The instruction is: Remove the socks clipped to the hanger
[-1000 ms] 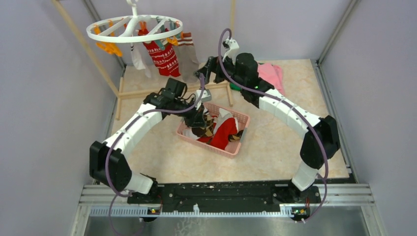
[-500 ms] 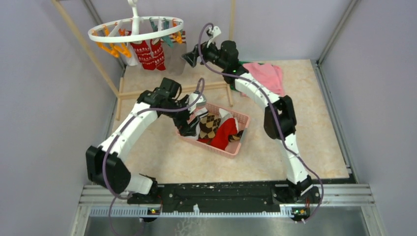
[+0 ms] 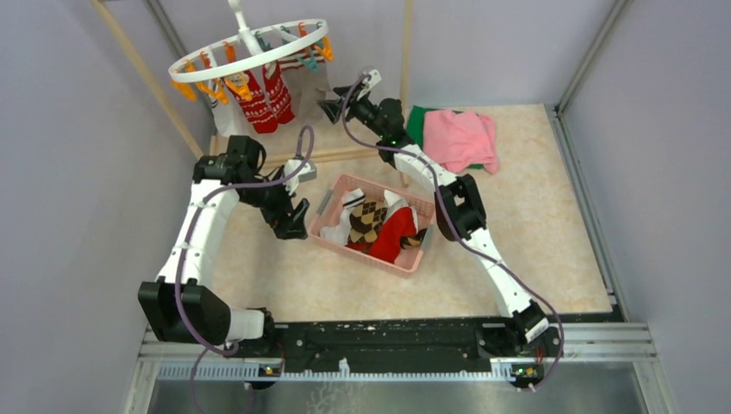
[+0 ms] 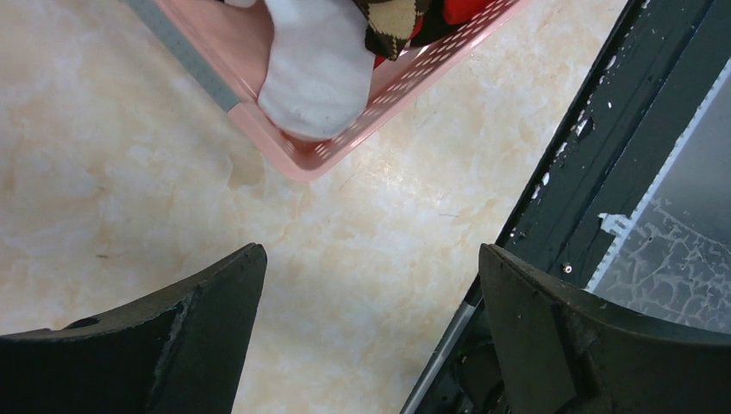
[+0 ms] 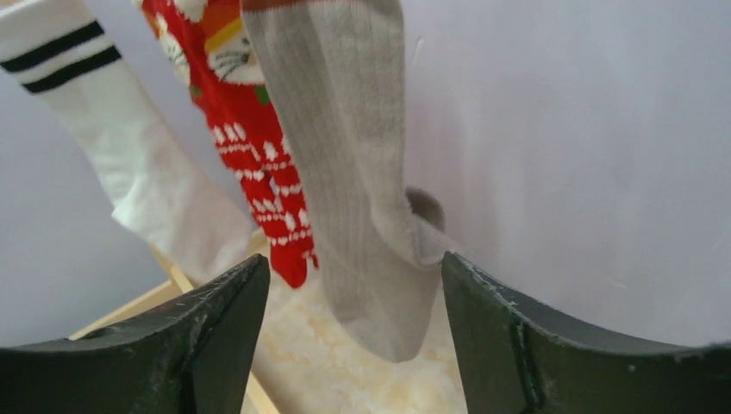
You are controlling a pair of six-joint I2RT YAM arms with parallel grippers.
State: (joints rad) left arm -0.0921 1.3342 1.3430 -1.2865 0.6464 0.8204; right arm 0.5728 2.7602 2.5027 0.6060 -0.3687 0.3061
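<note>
Right gripper (image 5: 353,274): jaws spread wide, nothing held. In the right wrist view the grey sock (image 5: 362,198) hangs in the centre of the frame, lined up with the gap between the two fingers. Its long axis runs top to bottom: cuff out of sight at the upper edge, heel bulging right of centre, toe lowest, dipping below the level of the fingertips. We cannot tell from this view whether the fabric is already inside the jaw span or hangs just beyond it.

Left of it in the same view hang the red sock (image 5: 259,190) and, further left, the white sock (image 5: 129,172) with two black bands. All three are on their clips.

Top view: the hanger (image 3: 259,52) sits in the upper left of the frame. The right gripper (image 3: 332,105) is just beside its right edge, pointing left towards the socks. The left gripper (image 3: 293,222) is well apart from the hanger, low beside the left end of the pink basket (image 3: 405,260). Its jaws are also spread and empty, over bare table in its wrist view.

Judgement: the right arm is the nearer one. The pinch should cross the sock's vertical axis, then pull down. Risk: catching the red sock alongside.

Basket holds an argyle sock (image 3: 369,216), among others.
</note>
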